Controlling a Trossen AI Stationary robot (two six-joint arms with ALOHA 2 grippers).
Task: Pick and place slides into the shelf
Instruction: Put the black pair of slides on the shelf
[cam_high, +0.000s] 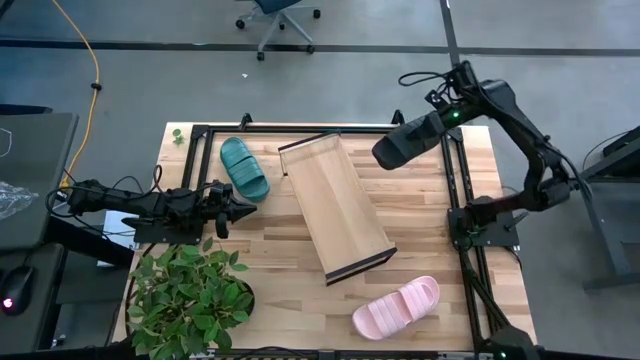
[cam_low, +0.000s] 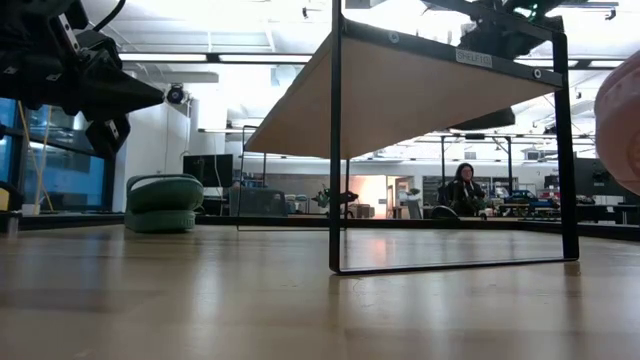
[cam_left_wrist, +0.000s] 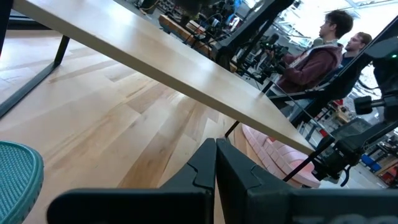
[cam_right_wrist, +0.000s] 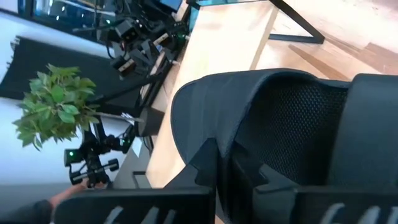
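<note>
On the wood table (cam_high: 430, 240) our right gripper (cam_high: 385, 152), pinching the black slide (cam_high: 408, 139), hovers just off the shelf's (cam_high: 335, 205) far end; its long axis runs diagonally away. Our left gripper (cam_high: 240, 209) is pressed together.

The left gripper's (cam_left_wrist: 216, 163) dark fingers met, closed and empty, above the pale plank tabletop (cam_left_wrist: 118, 134). The long light-wood shelf board (cam_left_wrist: 161, 56) slanted across. Beyond lay the pale pink ribbed slide (cam_left_wrist: 273, 149), the teal-green slide's (cam_left_wrist: 17, 180) edge nearby, and two people (cam_left_wrist: 323, 46) sat behind.
</note>
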